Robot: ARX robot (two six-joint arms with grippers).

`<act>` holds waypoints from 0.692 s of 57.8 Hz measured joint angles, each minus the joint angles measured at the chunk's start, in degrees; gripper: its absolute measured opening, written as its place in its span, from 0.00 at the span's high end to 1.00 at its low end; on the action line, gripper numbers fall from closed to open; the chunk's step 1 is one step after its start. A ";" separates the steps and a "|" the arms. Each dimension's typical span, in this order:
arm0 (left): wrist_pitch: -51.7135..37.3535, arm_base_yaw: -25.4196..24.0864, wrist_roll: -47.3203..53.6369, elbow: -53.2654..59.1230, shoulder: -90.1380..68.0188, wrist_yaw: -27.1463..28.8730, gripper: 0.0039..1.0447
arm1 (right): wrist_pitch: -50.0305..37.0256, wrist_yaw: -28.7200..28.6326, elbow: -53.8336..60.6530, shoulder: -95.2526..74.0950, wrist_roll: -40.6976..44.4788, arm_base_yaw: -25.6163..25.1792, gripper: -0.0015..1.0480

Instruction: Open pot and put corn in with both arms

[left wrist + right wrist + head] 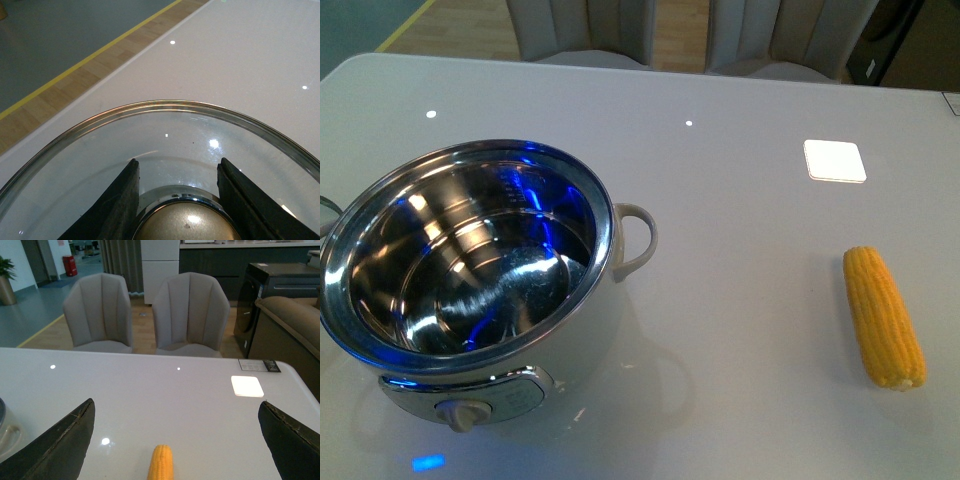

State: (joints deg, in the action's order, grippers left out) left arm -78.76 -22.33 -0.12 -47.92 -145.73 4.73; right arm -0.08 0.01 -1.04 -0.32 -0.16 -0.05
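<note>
Glossy white table (740, 230) meant the corn (885, 318) could've rolled from the wide-open right gripper (175, 402). The lid (165, 120) clamped in the left gripper (178, 161) might've slipped.

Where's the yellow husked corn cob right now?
In the front view, the yellow corn cob lies on the white table's right side, well right of the steel-lined pot. In the right wrist view it lies in line with the open right gripper.

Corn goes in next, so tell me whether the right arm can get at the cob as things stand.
Probably yes. The right gripper is open, its jaws wide, and the corn lies straight ahead on bare table, nothing beside or over it. The left gripper holds the lid.
</note>
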 joint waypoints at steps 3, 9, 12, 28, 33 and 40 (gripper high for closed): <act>0.00 0.17 -0.35 -1.38 -1.99 -0.04 0.61 | 0.00 0.00 0.00 0.00 0.00 0.00 0.08; 0.00 0.22 -0.61 -3.04 -4.50 -0.37 0.61 | 0.00 0.00 0.00 0.00 0.00 0.00 0.08; 0.02 0.22 -0.81 -3.61 -5.16 -0.35 0.61 | 0.00 0.00 0.00 0.00 0.00 0.00 0.08; -0.42 0.20 -1.68 -6.84 -7.91 -0.44 0.61 | 0.00 0.02 0.00 0.00 0.00 0.00 0.08; -0.66 0.15 -1.73 -7.21 -8.31 -0.61 0.57 | 0.00 0.00 0.00 0.00 0.00 0.00 0.08; -0.68 0.13 -0.83 -7.39 -8.37 -0.39 0.38 | 0.00 0.02 0.00 0.00 0.00 0.00 0.08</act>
State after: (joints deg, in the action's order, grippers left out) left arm -79.44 -22.20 -0.95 -55.31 -154.10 4.34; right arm -0.08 0.03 -1.04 -0.32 -0.16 -0.05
